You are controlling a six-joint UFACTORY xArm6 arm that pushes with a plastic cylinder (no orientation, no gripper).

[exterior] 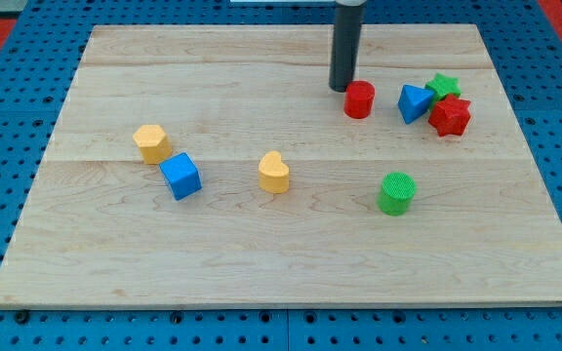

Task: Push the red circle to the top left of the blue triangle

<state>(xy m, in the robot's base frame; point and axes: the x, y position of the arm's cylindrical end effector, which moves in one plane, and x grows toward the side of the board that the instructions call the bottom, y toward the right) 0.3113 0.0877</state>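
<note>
Red circle (pixel 359 99) right of my tip (pixel 341 89)

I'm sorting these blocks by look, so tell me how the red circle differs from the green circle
The red circle is red; the green circle is green. The red circle sits near the view's top, just right of my tip and left of the blue triangle; the green circle stands alone, nearer the view's bottom. The green circle looks slightly larger. Both are upright cylinders on the wooden board.
</note>
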